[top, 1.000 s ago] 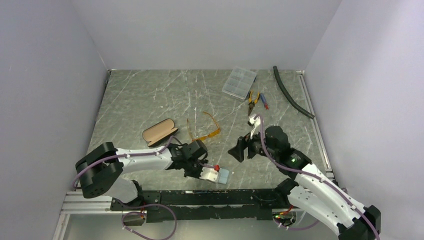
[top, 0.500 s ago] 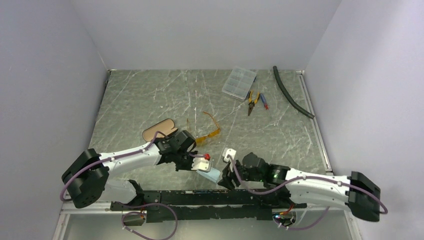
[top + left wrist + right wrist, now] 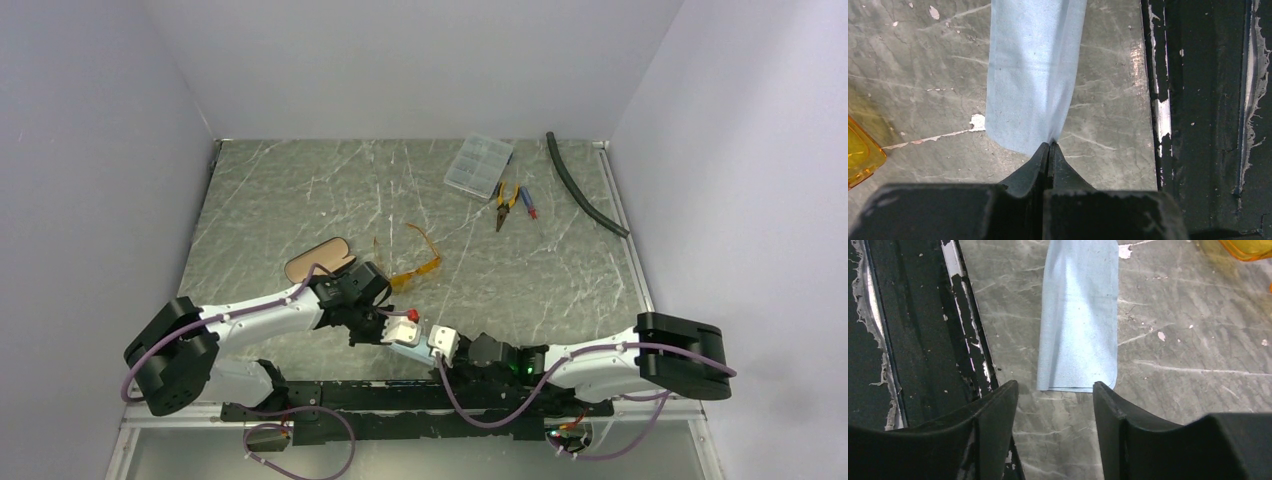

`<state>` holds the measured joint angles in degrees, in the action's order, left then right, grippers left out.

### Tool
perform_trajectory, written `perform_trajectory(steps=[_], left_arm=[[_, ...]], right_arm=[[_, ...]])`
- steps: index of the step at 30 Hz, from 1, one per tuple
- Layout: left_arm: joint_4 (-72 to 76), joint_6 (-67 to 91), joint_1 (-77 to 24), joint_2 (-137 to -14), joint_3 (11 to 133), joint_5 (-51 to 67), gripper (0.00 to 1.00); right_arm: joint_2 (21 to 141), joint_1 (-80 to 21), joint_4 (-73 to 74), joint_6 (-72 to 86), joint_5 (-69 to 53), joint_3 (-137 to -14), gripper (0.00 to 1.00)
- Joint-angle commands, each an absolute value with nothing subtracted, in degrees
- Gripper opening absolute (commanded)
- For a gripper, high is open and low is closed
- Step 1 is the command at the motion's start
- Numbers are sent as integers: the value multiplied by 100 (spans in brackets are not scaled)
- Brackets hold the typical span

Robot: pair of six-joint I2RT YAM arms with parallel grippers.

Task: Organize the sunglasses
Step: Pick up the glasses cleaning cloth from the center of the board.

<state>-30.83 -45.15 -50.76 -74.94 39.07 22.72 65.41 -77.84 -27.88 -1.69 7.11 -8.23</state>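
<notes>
Down at the near edge of the table [image 3: 300, 200], the left gripper [image 3: 1049, 145] has its fingers pressed together on one corner of a folded blue cloth [image 3: 1033, 75], which lies flat on the marble beside the black rail [image 3: 1198, 100]. Opposite it, the right gripper [image 3: 1054, 386] sits low with its fingers spread wide, one on each side of the cloth's other end and touching neither edge as far as the wrist view shows.

Just beyond the left wrist lie the sunglasses [image 3: 418, 270], near the middle of the table. Their amber lens faces the arms and runs roughly left to right, its right end a little farther away. Both thin arms are unfolded and point toward the far wall. The lens's left end is hidden behind the left wrist. A tan glasses case [image 3: 318, 265] lies just left of them, angled. Well apart, near the far right corner, are a clear organizer box [image 3: 478, 166], orange-handled pliers [image 3: 507, 200] and a black hose [image 3: 585, 185].
</notes>
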Motion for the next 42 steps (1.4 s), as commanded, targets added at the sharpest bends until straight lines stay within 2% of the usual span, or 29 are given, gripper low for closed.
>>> perform_trajectory(steps=[1,9,20,21,25,27,34,38,42], left_arm=[[-3080,-4422,-5056,-7603,3958,2491,3],[-3271,-4374,-5060,-7666,4111,2547,3],[-3357,-4358,-5062,-7535,4104,2560,3],[-3357,-4355,-5055,-7547,4104,2560,3],[-3383,-4351,-5056,-7559,4102,2570,3],[-3428,-4337,-5049,-7544,4115,2558,3],[-3953,-3933,-4689,-7394,4625,2539,3],[-4417,-3803,-4357,-7114,5082,2311,3],[-4806,-3695,-4003,-6890,5459,1807,3]], right_arm=[[6583,-7840,-3704,-360,1052,-688,57],[6892,-7844,-3723,-299,738,-748,39],[7346,-7840,-3989,-195,236,-858,35],[7369,-7841,-3982,-147,217,-863,33],[7369,-7842,-3830,-71,235,-880,8],[7279,-7842,-3655,-51,247,-934,0],[6365,-7580,-2546,-217,548,-1520,0],[5961,-6605,-1731,-606,-238,-2276,0],[6265,-5738,-1652,-1210,-940,-2940,0]])
